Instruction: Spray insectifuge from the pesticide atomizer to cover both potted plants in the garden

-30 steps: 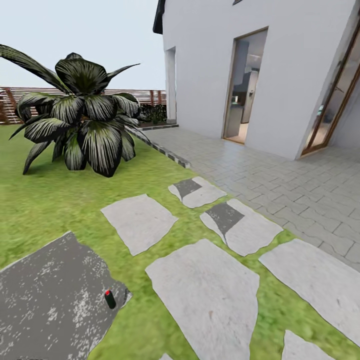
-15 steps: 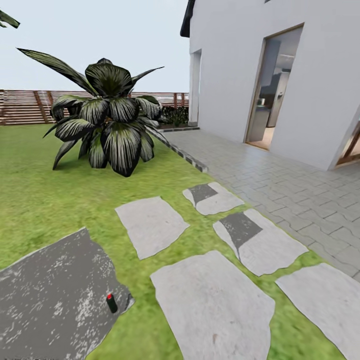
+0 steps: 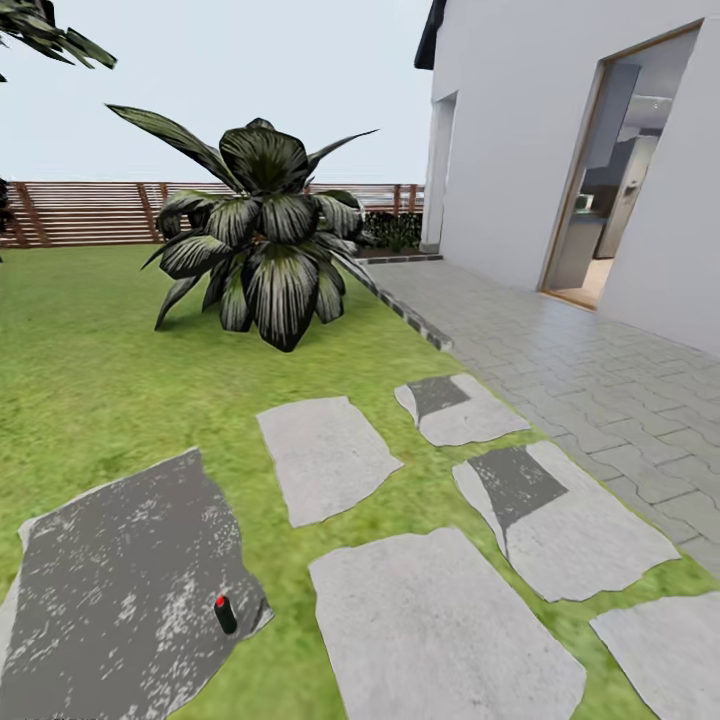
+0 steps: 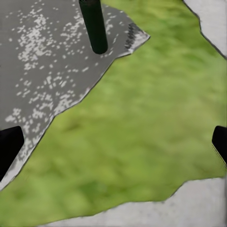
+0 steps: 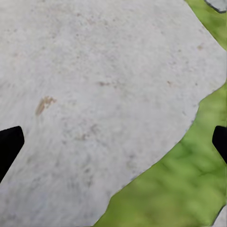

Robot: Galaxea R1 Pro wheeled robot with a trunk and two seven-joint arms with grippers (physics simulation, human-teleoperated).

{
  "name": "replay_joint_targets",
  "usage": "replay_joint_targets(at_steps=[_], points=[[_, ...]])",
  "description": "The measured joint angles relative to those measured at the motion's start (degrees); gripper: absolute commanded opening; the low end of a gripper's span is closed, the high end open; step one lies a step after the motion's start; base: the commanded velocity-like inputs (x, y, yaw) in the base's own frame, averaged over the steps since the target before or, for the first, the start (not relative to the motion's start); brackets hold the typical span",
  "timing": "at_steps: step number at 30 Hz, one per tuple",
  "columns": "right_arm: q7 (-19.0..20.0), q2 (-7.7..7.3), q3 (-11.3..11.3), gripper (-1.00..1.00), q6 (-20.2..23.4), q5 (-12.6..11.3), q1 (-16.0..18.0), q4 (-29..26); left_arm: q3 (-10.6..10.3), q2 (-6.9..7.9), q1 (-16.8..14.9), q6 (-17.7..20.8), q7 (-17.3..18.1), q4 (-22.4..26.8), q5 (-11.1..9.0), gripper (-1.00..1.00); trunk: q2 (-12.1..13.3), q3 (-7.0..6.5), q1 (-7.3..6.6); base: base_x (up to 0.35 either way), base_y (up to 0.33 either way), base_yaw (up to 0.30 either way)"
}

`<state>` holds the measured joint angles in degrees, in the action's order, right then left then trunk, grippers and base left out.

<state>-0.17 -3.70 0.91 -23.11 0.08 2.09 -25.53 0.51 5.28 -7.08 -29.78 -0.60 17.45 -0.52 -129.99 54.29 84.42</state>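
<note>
The pesticide atomizer [image 3: 225,614], a small dark green bottle with a red cap, stands upright near the edge of a dark grey paver [image 3: 110,580] in the garden lawn [image 3: 90,380]. In the left wrist view its dark green body [image 4: 94,26] rises beyond my left gripper [image 4: 113,146], which is open over grass, some way short of it. My right gripper [image 5: 113,144] is open above a pale stone paver [image 5: 94,94], holding nothing. The potted plants are out of view.
A large dark leafy bush [image 3: 265,240] stands on the lawn ahead, with a slatted wooden fence [image 3: 90,212] behind it. Pale pavers [image 3: 325,455] cross the grass. A tiled terrace [image 3: 560,350] and a white house with an open doorway [image 3: 610,190] lie to the right.
The whole head view has shifted right, so the camera has turned left. More lawn and fence now show and less of the house. The atomizer stays on its paver.
</note>
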Motion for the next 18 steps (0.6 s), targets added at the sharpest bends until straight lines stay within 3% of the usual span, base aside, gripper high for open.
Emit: replay_joint_targets(at_steps=[18], points=[[-0.01, 0.00, 0.00, 1.00, 0.02, 0.00, 0.00, 0.00, 0.00, 0.00, 0.00, -0.02, -0.04, 0.00, -0.03, 1.00, 0.00, 0.00, 0.00, 0.201, -0.225, 0.277]])
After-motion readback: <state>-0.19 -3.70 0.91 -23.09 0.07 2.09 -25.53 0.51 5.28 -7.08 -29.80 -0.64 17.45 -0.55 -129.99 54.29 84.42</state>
